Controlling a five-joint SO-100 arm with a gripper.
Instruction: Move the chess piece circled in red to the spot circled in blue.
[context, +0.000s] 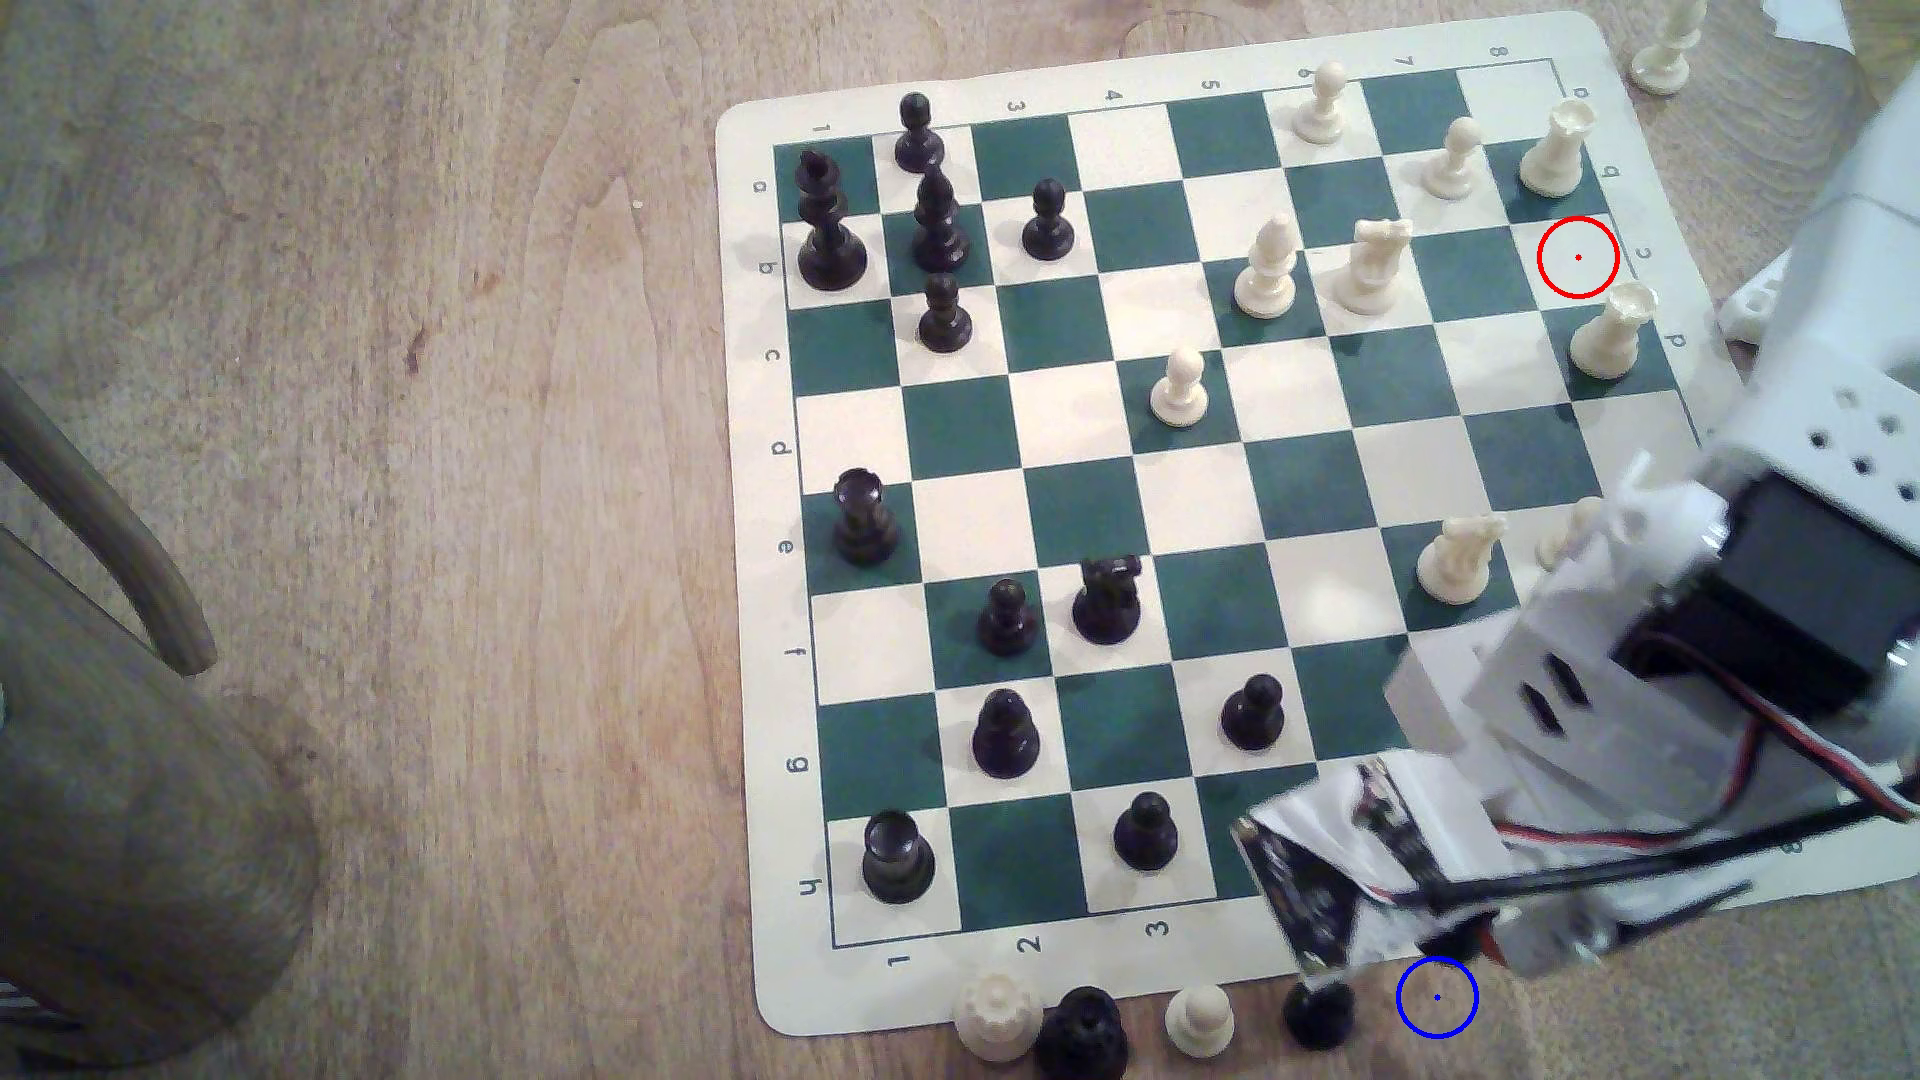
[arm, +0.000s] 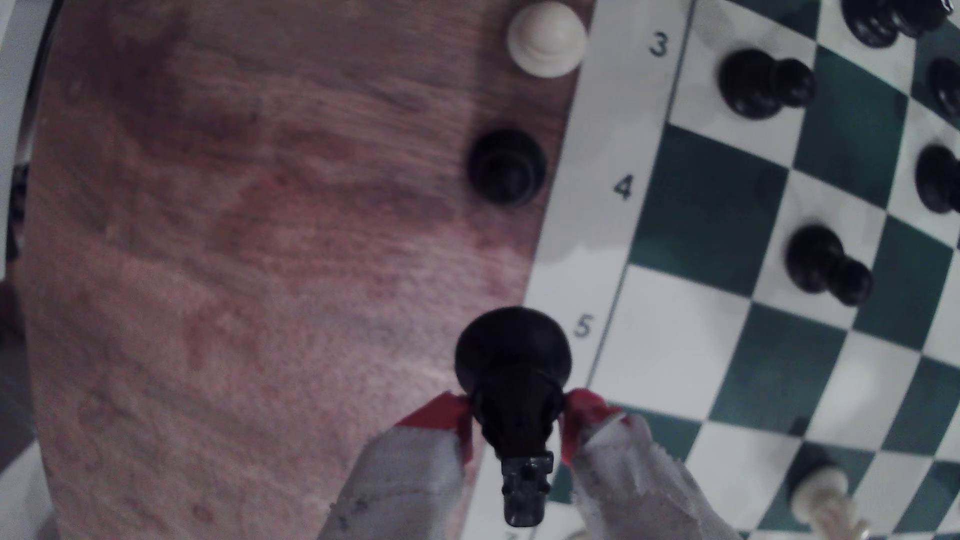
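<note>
End effector (arm: 514, 420) clamps black knight (arm: 514, 374), base over blurred wood.

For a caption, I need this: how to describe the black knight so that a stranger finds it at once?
Find the green-and-white board on the wooden table, then its numbered border at the exterior view's bottom. Just past that border is the gripper, shut on the knight. Unlike the black pawn standing loose nearby, it has a horse head and is held.

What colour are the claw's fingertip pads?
Red, clearest in the wrist view, on the fingertips gripping the black knight.
</note>
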